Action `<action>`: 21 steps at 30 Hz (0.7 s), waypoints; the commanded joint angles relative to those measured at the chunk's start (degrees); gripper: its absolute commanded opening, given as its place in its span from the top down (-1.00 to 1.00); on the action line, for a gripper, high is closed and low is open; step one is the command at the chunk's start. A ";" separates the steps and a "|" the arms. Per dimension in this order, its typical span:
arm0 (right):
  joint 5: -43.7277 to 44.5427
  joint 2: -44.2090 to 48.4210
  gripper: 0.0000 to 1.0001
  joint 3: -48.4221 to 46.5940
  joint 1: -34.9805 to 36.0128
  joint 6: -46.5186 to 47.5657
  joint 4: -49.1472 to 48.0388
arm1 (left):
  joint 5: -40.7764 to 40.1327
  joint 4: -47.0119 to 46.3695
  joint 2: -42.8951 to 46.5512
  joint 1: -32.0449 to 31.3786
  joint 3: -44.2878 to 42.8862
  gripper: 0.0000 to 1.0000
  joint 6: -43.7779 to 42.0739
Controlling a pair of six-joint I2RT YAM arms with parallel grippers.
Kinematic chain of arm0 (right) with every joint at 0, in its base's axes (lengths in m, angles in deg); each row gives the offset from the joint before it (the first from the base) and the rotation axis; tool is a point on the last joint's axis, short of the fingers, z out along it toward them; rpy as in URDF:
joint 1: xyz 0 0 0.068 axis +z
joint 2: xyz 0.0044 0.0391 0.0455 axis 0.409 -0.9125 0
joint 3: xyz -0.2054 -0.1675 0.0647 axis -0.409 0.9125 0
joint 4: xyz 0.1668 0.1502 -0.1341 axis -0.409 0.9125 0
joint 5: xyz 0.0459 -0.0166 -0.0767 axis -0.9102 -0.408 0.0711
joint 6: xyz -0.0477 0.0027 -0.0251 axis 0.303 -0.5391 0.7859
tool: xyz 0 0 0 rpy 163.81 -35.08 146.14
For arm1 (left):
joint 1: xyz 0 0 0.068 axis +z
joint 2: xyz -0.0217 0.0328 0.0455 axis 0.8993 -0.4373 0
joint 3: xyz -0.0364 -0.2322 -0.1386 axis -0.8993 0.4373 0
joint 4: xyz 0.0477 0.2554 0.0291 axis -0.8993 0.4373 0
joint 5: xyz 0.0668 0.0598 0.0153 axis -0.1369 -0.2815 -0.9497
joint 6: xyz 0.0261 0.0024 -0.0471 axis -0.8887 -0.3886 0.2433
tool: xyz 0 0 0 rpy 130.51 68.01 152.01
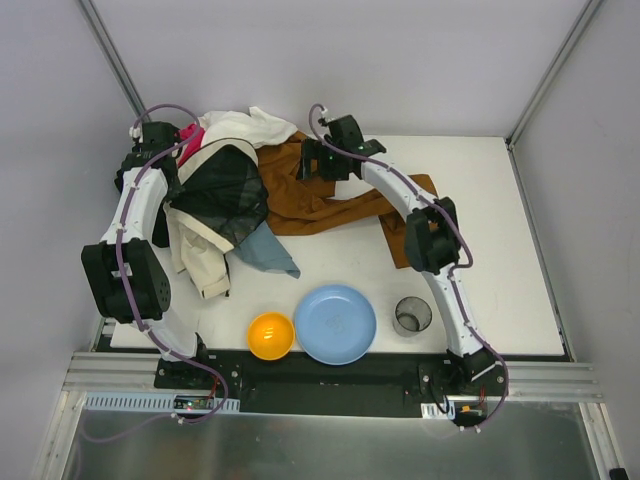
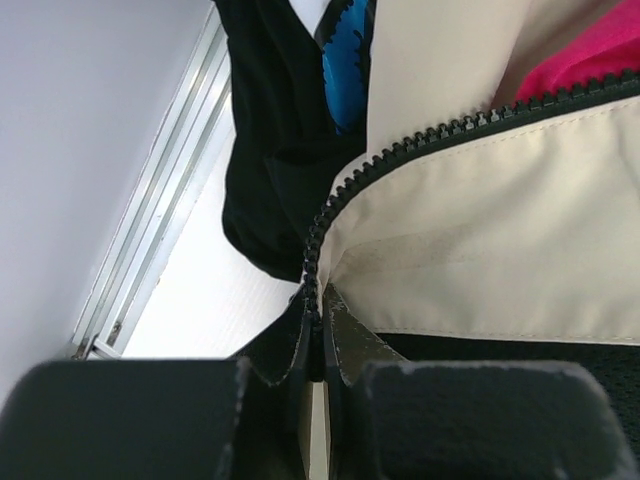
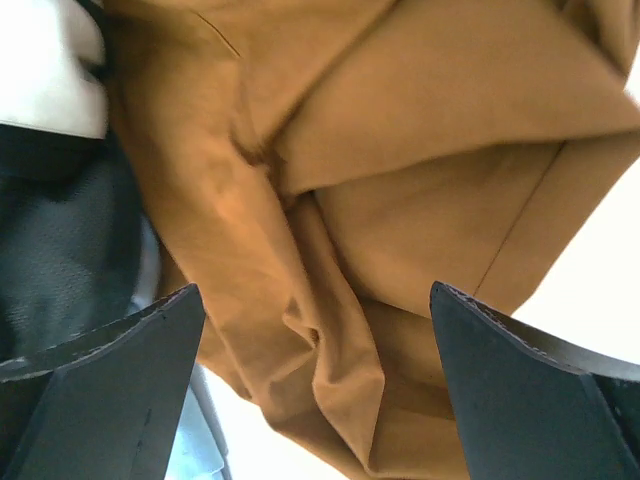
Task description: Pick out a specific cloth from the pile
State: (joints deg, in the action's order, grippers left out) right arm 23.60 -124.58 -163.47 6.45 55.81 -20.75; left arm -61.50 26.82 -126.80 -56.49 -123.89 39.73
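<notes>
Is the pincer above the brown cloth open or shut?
Open: the right pincer has its fingers wide apart, the brown cloth showing between them, ungripped.

Left arm [image 1: 135, 205] and right arm [image 1: 395, 185]: white curved link shells, chunky black joint housings, thin lilac cable [image 1: 168, 107] run along each. Right claw [image 3: 315, 290]: matte black wedge fingers.
</notes>
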 commanded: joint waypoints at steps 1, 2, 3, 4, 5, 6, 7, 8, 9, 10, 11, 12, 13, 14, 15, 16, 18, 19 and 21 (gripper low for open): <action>2.19 -0.99 -0.93 -1.84 0.35 -3.21 2.09 | 0.97 2.08 0.04 0.51 0.70 1.00 -1.09; 3.76 -0.81 -0.93 -0.44 0.44 -3.12 2.44 | 1.14 1.99 -0.14 0.51 0.62 1.00 -1.10; 5.78 -0.20 -0.93 1.49 0.35 -3.29 2.79 | 1.32 1.99 -0.14 0.60 0.70 1.00 -1.18; 8.06 0.93 -0.93 3.95 0.00 -4.08 2.62 | 1.49 1.99 -0.23 0.60 0.70 1.00 -1.18; 8.35 2.34 -0.93 7.45 -0.61 -4.96 1.14 | 1.58 1.99 -0.23 0.60 0.88 1.00 -1.27; 7.74 3.74 -0.92 10.88 -1.49 -6.18 -1.14 | 1.67 1.90 -0.32 0.60 0.88 1.00 -1.27; 6.60 5.32 -0.93 14.66 -2.28 -7.33 -4.21 | 1.67 1.90 -0.32 0.51 0.97 1.00 -1.27; 5.46 6.38 -0.92 17.13 -3.25 -8.47 -6.85 | 1.85 1.99 -0.49 0.60 0.88 1.00 -1.45; 4.93 6.92 -0.92 18.98 -3.78 -9.18 -8.09 | 2.02 1.99 -0.67 0.60 0.79 1.00 -1.53; 4.05 7.10 -0.92 19.87 -4.39 -9.53 -9.50 | 2.20 1.99 -0.76 0.60 0.70 1.00 -1.54; 2.91 6.75 -0.92 19.79 -4.66 -9.45 -10.12 | 2.29 1.99 -0.76 0.60 0.62 1.00 -1.62; 0.99 5.53 -0.92 18.83 -4.84 -9.45 -10.47 | 2.37 2.08 -0.76 0.60 0.62 1.00 -1.62; -1.03 4.21 -0.93 17.17 -4.84 -9.27 -10.48 | 2.55 1.91 -0.67 0.60 0.62 1.00 -1.62; -3.14 3.07 -0.92 15.59 -4.84 -9.36 -10.65 | 2.55 1.99 -0.67 0.60 0.62 1.00 -1.62; -5.69 1.92 -0.92 13.92 -4.66 -9.53 -11.35 | 2.46 1.90 -0.67 0.60 0.70 1.00 -1.62; -7.54 0.70 -0.93 12.25 -4.23 -9.80 -12.05 | 2.46 1.90 -0.67 0.51 0.70 1.00 -1.62; -11.32 -1.07 -0.92 10.48 -3.44 -10.32 -13.81 | 2.64 1.90 -0.76 0.60 0.70 1.00 -1.71; -12.47 -1.68 -0.92 9.87 -2.91 -10.59 -14.69 | 2.81 1.90 -0.84 0.60 0.70 1.00 -1.80; -14.06 -3.44 -0.92 8.02 -2.03 -11.03 -15.05 | 3.16 1.90 -0.93 0.60 0.62 1.00 -1.80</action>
State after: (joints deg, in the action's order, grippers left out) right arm 17.63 -125.39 -150.55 1.22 46.63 -31.79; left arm -58.66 26.86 -127.28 -56.49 -123.50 39.42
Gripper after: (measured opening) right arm 0.961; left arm 0.008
